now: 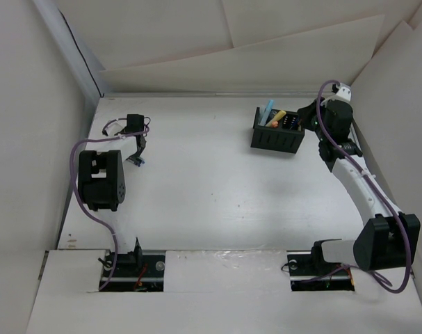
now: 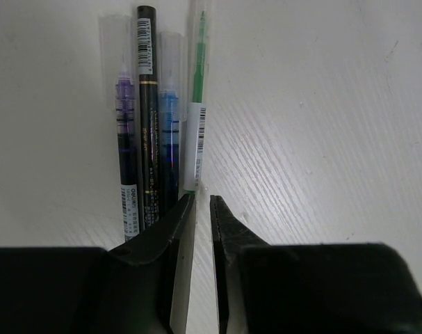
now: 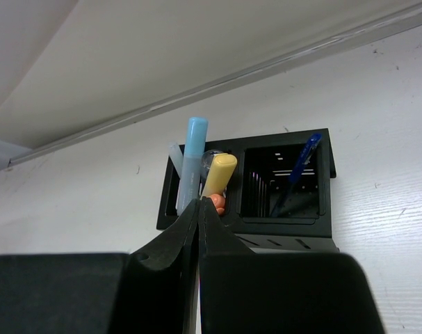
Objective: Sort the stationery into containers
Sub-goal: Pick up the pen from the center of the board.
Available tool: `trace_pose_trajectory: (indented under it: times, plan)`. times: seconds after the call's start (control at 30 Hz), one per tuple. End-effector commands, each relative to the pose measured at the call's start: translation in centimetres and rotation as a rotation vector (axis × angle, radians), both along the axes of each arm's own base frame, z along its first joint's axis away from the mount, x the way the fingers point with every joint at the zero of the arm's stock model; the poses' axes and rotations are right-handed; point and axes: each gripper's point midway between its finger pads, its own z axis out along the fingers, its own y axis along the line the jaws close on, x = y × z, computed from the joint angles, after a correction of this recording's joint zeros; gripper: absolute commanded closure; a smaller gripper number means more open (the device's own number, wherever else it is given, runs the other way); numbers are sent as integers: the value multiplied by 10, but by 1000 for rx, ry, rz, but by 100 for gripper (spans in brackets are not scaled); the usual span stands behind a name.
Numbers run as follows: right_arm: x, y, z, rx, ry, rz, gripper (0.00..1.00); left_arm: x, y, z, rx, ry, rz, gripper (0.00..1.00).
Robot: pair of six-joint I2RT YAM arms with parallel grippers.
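Four pens lie side by side on the table in the left wrist view: purple [image 2: 126,153], black [image 2: 148,118], blue [image 2: 169,139] and green-and-white [image 2: 197,118]. My left gripper [image 2: 202,200] hovers just short of their near ends, jaws a narrow gap apart with nothing between; from above it [image 1: 138,147] is at the far left. The black organizer box [image 3: 280,241] [image 1: 277,141] holds light blue [image 3: 193,149], white [image 3: 176,156] and yellow-orange [image 3: 219,174] markers in its left compartment and a blue pen [image 3: 301,163] in its right. My right gripper [image 3: 199,200] is shut and empty, beside the box [image 1: 309,111].
Pale cardboard walls [image 1: 197,42] enclose the white table on the left, back and right. A purple cable [image 1: 82,149] loops off the left arm. The right arm's white links [image 1: 356,184] run along the right side.
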Motion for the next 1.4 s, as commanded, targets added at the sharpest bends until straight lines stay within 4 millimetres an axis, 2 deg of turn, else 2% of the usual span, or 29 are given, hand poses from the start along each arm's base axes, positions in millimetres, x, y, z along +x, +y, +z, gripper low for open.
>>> trace_pose_trajectory:
  times: [0.0,0.3,0.47,0.57,0.63,0.67,0.73,0.8,0.87,0.9,0.93,0.97,1.03,1.07,1.1,1.17,1.23,1.27,1.33,1.37]
  plan:
    - [3,5,24,-7,-65,23,97,-2,4,3,8,25,-1,88]
    - [1,5,28,-6,-74,23,97,-5,2,-3,2,48,-15,81]
    - [0,5,23,-7,-65,23,97,-5,-3,-8,-23,57,-30,81]
    - [-2,5,27,-6,-74,23,97,0,-7,-6,-36,40,-48,81]
    - [-2,5,27,-6,-74,23,97,2,-9,-10,-48,40,-55,81]
    - [-2,5,27,-6,-74,23,97,-2,-9,-18,-49,61,-55,81]
    - [-2,5,27,-6,-74,23,97,3,-15,-17,-70,41,-81,85]
    - [-2,9,27,-6,-74,32,96,1,-18,-22,-81,46,-99,89]
    - [-2,9,27,-6,-74,32,88,5,-25,-22,-91,26,-126,94]
    - [-3,13,27,-5,-74,42,83,9,-32,-15,-103,3,-145,97]
    - [-3,13,27,-5,-74,42,72,7,-32,-18,-97,7,-153,98]
    - [-1,14,23,-6,-65,43,66,14,-40,-8,-106,-32,-176,100]
    - [-2,24,28,-5,-74,65,54,18,-53,6,-107,-75,-215,100]
    - [0,26,24,-4,-64,75,51,18,-56,9,-116,-85,-234,100]
    - [-1,31,29,-13,-75,90,49,26,-59,23,-124,-140,-245,100]
    - [3,38,25,-14,-65,104,44,25,-69,27,-146,-171,-275,100]
    - [3,54,25,-19,-65,154,39,32,-76,45,-165,-244,-313,100]
    - [5,56,18,-19,-48,165,34,29,-82,44,-169,-251,-337,100]
    - [3,81,15,-11,-39,245,30,33,-96,50,-197,-300,-384,100]
    - [6,92,16,-9,-39,274,28,29,-114,52,-205,-310,-437,100]
